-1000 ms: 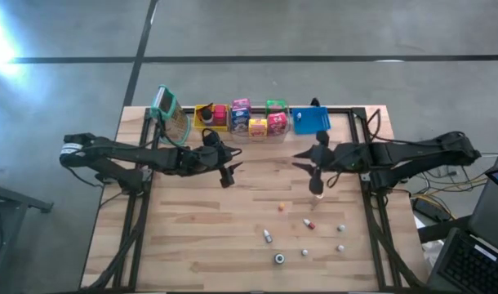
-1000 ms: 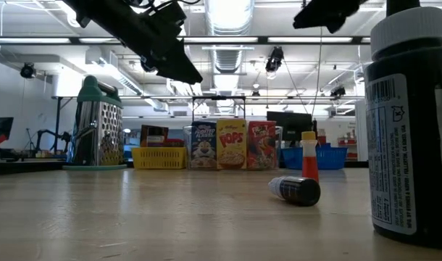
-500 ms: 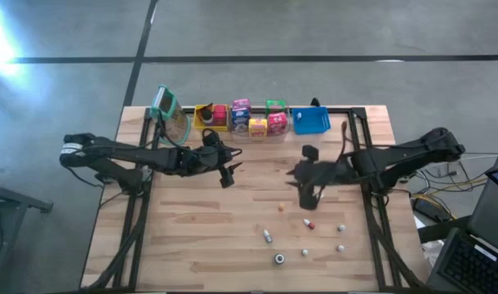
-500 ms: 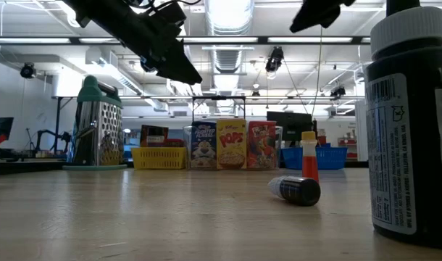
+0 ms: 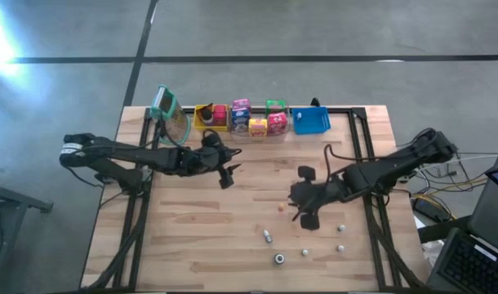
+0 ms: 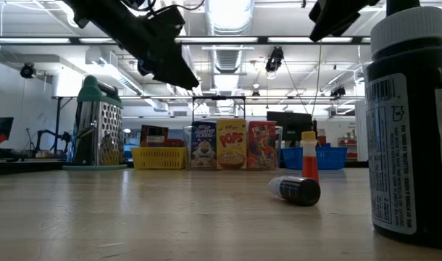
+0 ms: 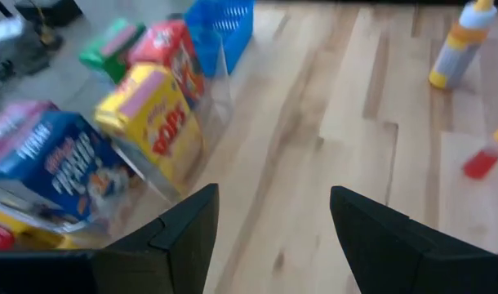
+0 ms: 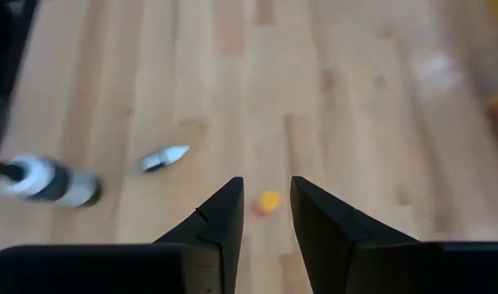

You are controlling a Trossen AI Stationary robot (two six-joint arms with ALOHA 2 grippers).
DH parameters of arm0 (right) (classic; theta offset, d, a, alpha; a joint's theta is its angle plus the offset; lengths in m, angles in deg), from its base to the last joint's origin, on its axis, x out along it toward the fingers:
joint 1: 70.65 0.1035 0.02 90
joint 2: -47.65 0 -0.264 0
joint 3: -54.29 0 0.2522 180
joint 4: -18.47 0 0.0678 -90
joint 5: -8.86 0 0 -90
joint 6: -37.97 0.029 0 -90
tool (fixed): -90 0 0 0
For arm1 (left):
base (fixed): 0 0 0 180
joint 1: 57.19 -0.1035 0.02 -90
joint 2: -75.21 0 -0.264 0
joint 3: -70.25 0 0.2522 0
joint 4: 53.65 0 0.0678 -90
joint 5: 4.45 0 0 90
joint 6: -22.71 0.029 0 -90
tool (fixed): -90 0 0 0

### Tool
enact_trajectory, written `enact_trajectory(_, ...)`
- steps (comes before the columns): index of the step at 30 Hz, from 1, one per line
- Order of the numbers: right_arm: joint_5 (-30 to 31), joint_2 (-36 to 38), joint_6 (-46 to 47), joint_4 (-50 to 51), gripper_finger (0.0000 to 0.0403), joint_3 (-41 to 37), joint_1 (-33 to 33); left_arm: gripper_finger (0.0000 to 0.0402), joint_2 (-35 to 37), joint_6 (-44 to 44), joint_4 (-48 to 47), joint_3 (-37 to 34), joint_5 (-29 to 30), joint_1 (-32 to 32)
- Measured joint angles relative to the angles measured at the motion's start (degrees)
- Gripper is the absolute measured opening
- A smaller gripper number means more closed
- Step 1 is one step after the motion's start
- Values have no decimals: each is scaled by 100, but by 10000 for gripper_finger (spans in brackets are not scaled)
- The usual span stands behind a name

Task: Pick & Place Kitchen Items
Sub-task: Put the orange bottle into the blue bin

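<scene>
Your right claw [image 5: 306,214] reaches in well above the middle of the table [image 5: 192,237], its arm stretched out from the right edge. Its fingers [image 8: 220,216] are a little apart and hold nothing. A small red bottle with a yellow-orange cap stands on the wood just past its tips. A small bottle [image 8: 163,158] lies a bit farther off, and a dark jar [image 8: 53,184] lies off to one side. There is bare wood all around these.

Your left claw [image 5: 227,173] hangs above the table near the back row. It is open and empty. The little boxes [image 7: 155,122] stand close in front of it, by the blue bin [image 7: 220,24].
</scene>
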Motion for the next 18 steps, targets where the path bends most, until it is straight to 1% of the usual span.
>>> enact_trajectory(3, -242, -88, 24, -13, 96, -35, 78, 241, 17, -220, -250, -2, -92, 0)
enact_trajectory(7, -542, -299, 170, 9, 107, -28, 74, 241, 27, -445, -490, -2, -99, 8)
enact_trajectory(11, -566, -561, 111, 164, 128, 147, 71, 240, 27, -566, -552, -2, -97, 15)
enact_trajectory(18, -579, -1124, -132, 294, 159, 439, -63, 240, 29, -496, -570, -2, -96, 15)
